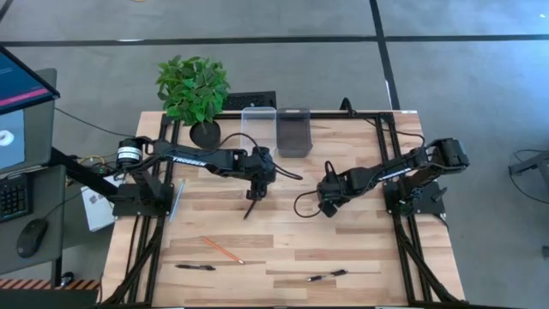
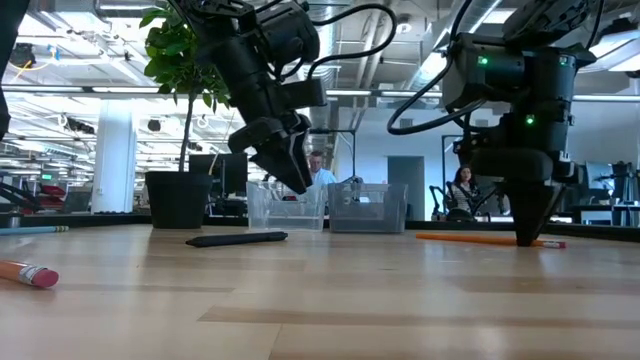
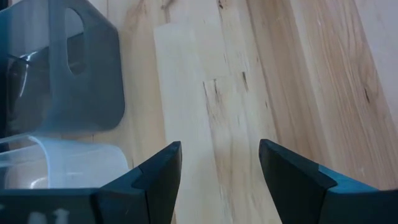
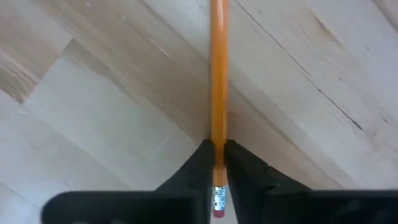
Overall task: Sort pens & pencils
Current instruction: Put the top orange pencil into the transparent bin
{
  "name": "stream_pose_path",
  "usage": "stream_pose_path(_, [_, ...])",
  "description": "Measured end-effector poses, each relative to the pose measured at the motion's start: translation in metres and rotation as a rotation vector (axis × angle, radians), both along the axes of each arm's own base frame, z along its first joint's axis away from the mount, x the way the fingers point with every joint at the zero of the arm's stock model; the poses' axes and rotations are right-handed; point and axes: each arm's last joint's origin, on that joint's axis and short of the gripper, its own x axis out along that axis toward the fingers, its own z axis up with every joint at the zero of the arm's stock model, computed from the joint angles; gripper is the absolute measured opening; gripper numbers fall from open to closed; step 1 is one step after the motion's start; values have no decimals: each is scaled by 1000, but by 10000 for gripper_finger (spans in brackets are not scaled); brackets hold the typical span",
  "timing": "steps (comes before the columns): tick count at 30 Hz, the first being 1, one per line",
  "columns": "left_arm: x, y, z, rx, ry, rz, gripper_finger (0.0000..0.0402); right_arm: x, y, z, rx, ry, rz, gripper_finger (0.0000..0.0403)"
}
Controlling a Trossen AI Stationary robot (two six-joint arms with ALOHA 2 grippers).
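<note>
Right wrist view: a slim orange pencil [image 4: 217, 74] with a metal ferrule and pink eraser was seen lying flat on the pale wood-plank table [image 4: 93, 93], pinched near its eraser end by the right gripper [image 4: 216, 155]. Its long axis ran straight ahead from the fingers. The left gripper [image 3: 221, 168] was held spread near two plastic bins [image 1: 276, 129].

A pale wooden table [image 1: 283, 249] carries a leafy green plant [image 1: 193, 86] in a black pot at its far left edge. Just beside it stand a clear bin [image 1: 258, 124] and a dark smoky bin [image 1: 293, 131], side by side. A monitor [image 1: 21, 112], keyboard [image 1: 13, 196] and mouse [image 1: 33, 236] sit off to the left. People [image 2: 464, 190] show in the room beyond.
</note>
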Motion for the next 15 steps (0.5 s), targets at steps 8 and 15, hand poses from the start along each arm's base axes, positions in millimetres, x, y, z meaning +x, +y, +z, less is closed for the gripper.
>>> stream_pose_path(8, [-2,0,-1,-11,18,12,208,0,0,0,-7,17,137,31])
stream_pose_path(15, [-2,-1,-2,-51,20,24,208,2,4,-1,-10,4,283,37])
